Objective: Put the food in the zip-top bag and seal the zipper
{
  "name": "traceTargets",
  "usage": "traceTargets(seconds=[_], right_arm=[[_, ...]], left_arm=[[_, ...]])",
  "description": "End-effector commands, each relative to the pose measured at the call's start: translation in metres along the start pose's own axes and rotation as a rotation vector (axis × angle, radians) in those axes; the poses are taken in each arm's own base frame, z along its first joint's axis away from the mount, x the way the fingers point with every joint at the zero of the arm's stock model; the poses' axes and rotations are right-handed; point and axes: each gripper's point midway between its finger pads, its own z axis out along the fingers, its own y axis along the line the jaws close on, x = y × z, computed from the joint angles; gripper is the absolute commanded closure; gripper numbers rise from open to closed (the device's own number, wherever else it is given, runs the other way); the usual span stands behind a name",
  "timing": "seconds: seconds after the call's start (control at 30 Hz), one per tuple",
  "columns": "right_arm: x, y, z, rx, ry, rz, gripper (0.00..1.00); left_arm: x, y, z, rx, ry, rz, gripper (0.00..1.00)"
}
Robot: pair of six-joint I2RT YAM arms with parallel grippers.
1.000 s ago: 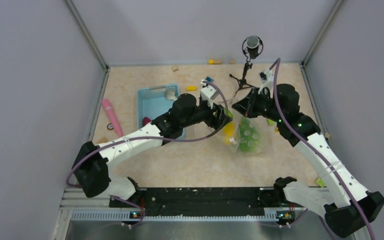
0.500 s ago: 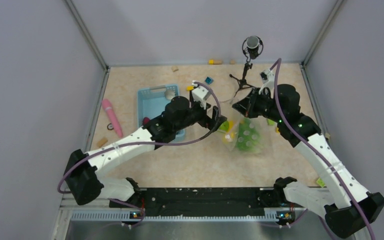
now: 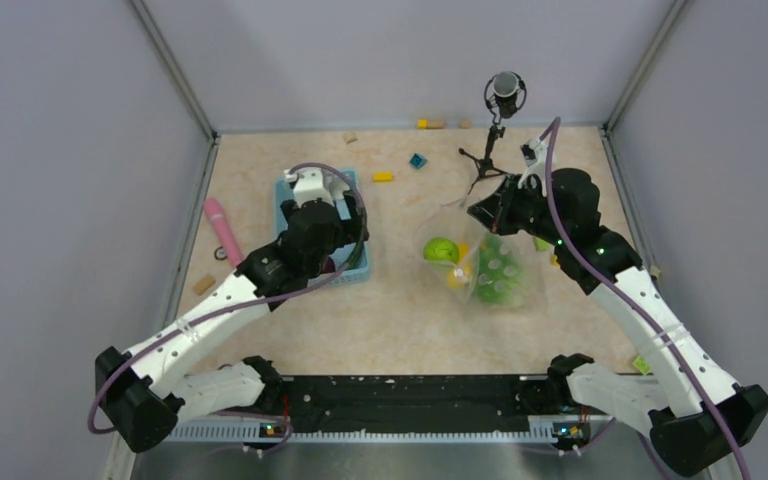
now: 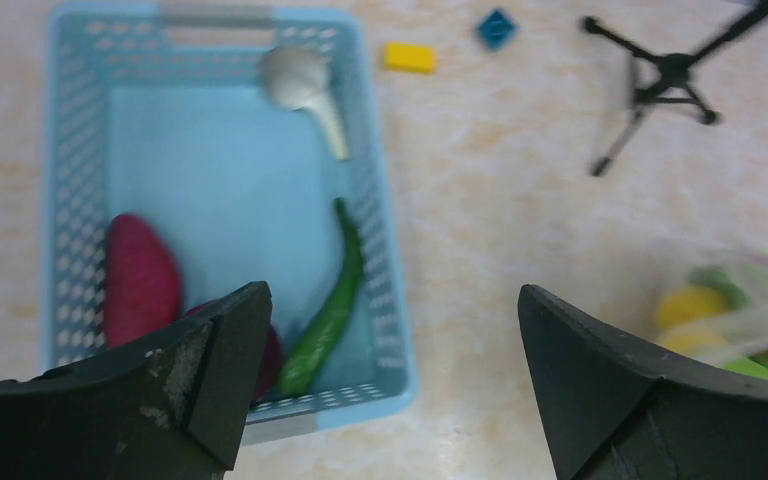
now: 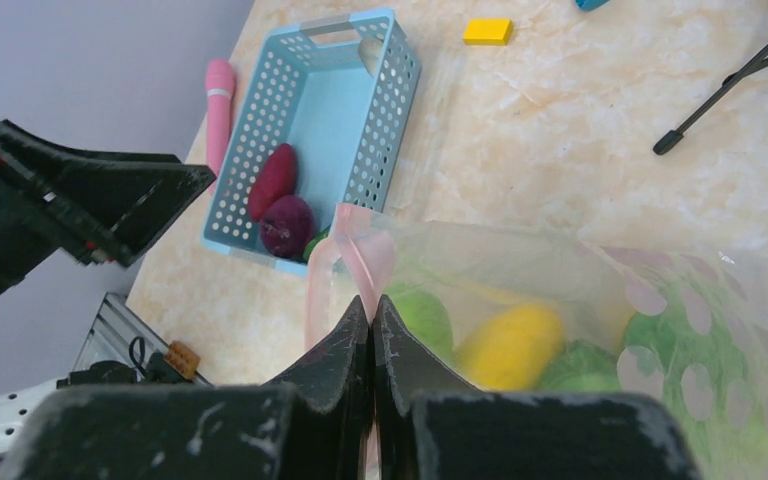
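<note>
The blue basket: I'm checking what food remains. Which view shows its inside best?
Left wrist: it looks straight down into the basket, fingers hiding only the near end. Right wrist sees it obliquely; top external has the left arm over it.

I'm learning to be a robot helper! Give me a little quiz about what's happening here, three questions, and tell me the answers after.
1. True or false: the right gripper is pinched shut on the edge of the zip-top bag.
2. Pick one: where is the long green vegetable? A) in the blue basket B) in the bag C) on the bare table
3. Fill the gap: the left gripper hangs above the basket with its jaws ____.

Key: 1 true; 2 A; 3 open.
</note>
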Motion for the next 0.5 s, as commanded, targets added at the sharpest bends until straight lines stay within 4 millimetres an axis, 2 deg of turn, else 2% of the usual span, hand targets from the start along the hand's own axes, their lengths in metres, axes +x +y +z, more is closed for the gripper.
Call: traceTargets(seconds=[0.0, 0.2, 0.33, 0.47], right_arm=[[-0.007, 0.002, 0.000, -0.005, -0.036, -0.035, 1.00], [-0.004, -0.002, 0.006, 0.007, -0.014, -0.037, 1.00], [0.000, -0.005, 0.009, 0.013, -0.001, -0.041, 1.00], [0.001, -0.008, 0.011, 0.025, 0.009, -0.043, 1.00]], left_arm=[[0.033, 0.074, 0.002, -0.264, 0.118, -0.134, 0.02], [0.053, 0.117, 0.005, -0.424, 0.168, -0.211, 0.02], [0.063, 0.139, 0.015, -0.506, 0.210, -0.244, 0.02], [0.075, 0.135, 0.032, -0.473, 0.261, -0.261, 0.02]])
